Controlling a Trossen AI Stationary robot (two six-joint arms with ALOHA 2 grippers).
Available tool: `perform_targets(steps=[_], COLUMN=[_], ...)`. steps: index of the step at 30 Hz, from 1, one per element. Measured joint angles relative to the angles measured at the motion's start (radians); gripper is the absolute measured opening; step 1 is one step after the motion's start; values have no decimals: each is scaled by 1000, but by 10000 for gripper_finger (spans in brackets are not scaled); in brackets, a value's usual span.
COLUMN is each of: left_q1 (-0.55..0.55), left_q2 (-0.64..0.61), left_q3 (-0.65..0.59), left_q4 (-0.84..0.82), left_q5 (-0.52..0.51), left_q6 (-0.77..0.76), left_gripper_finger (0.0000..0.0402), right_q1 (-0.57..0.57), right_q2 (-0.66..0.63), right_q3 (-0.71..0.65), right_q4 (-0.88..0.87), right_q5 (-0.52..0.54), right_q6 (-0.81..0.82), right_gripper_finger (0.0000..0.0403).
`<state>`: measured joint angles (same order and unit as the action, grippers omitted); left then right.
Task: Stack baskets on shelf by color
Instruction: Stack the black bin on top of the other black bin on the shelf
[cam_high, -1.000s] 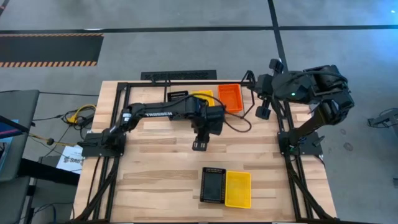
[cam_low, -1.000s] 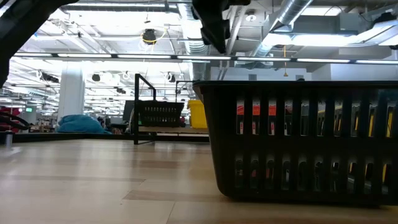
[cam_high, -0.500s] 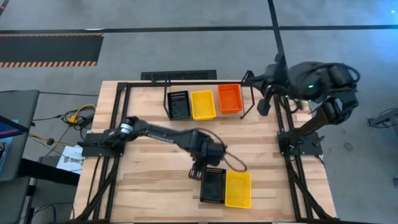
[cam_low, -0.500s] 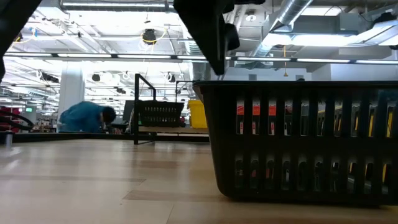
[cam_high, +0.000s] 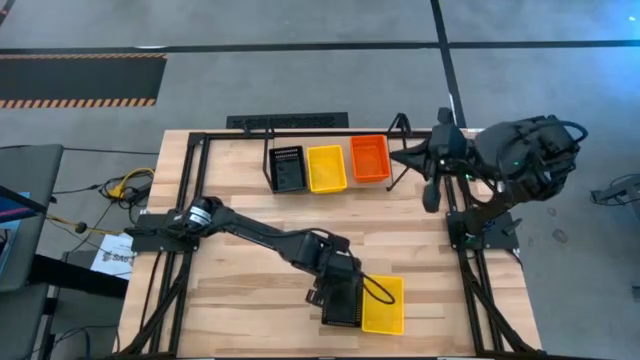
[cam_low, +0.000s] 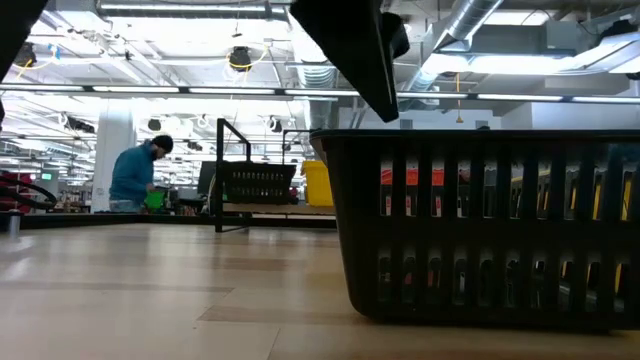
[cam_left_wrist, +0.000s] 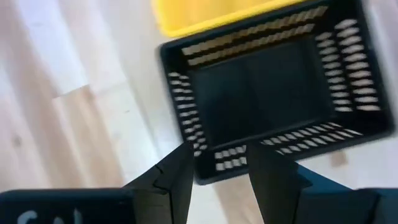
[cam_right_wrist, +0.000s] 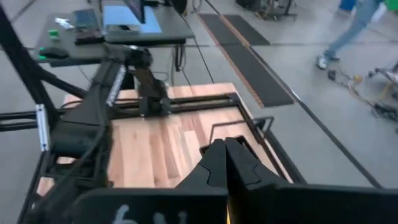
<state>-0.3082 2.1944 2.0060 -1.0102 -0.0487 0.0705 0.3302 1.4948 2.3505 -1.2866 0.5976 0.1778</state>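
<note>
The left arm has swung from mid-table down to the black basket (cam_high: 345, 300) beside a yellow basket (cam_high: 385, 304); its left end effector (cam_left_wrist: 217, 165) hangs part-open over the rim. Right end effector (cam_right_wrist: 225, 163), closed, hovers near the shelf (cam_high: 400, 135).

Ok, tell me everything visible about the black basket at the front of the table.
The black basket is a shallow rectangular plastic tray with slotted walls, empty and upright on the wooden table. Its long side sits against a yellow basket. The left gripper is above its near rim, fingers part-open, not gripping it.
</note>
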Motion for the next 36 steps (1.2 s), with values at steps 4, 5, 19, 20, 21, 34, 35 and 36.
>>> perform_targets(steps=[4,5,19,20,21,34,35,36], left_q1=[32,42,136,140,144,157,155,153], left_q2=[0,0,0,0,0,0,0,0], left_q3=[0,0,0,0,0,0,0,0], left_q4=[37,49,100,100,101,31,14,1], left_q5=[-11,2,0,-8,-8,44,43,41], left_q6=[-27,-40,-316,-345,-371,-215,-206,-198], left_gripper_finger=[135,135,135,135,135,135,135,135], right_q1=[28,37,150,150,151,155,155,155], right_q2=[-2,-4,-60,-60,-61,-60,-60,-60], right_q3=[1,1,1,1,1,1,1,1], right_q4=[39,55,90,90,90,88,87,86], right_q5=[-1,-12,-51,-51,-51,-51,-52,-52], right_q6=[-62,-77,-169,-182,-199,-282,-284,-284], right_gripper_finger=[4,5,8,8,8,8,8,8])
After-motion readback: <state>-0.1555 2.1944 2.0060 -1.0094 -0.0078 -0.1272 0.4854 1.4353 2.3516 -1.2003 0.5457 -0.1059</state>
